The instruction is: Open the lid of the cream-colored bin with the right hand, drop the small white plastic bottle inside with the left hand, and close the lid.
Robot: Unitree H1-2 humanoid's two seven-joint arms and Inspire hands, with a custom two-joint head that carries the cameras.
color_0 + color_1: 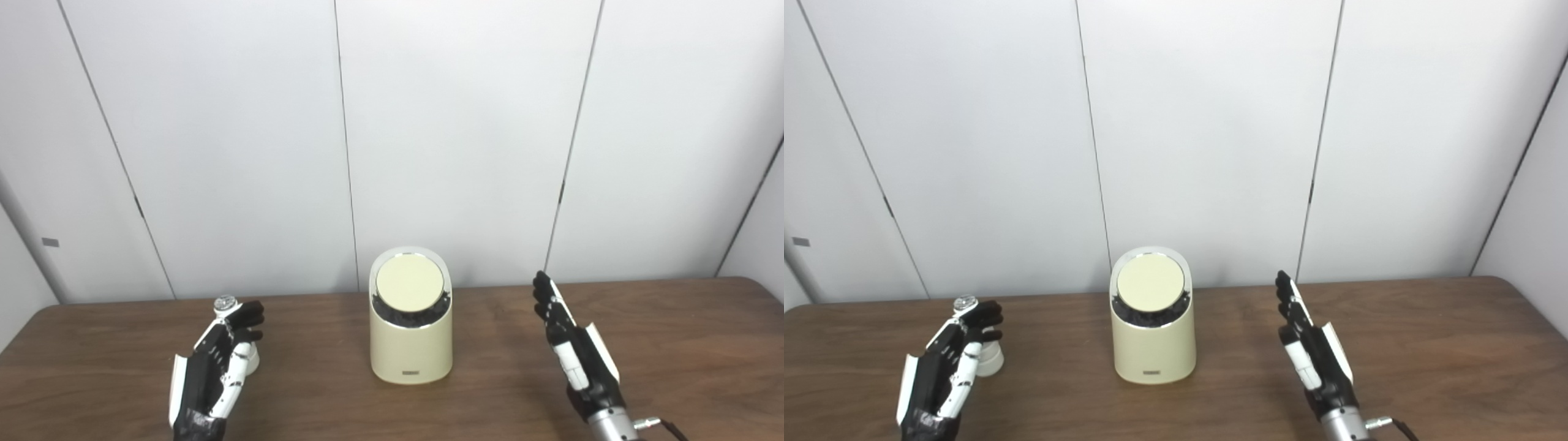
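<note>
A brown wooden table [674, 343] meets white wall panels [459, 135]. The small white plastic bottle [248, 358] stands upright inside the left hand [217, 367]'s loose curl, contact unclear; the right hand [576, 349] is spread, empty.

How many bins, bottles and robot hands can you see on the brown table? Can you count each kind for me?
Bins: 1, the cream-colored bin with its round lid shut.
Bottles: 1, the small white bottle, partly hidden behind the left robot hand.
Robot hands: 2, the left one and the right robot hand.
Total: 4 things.
</note>
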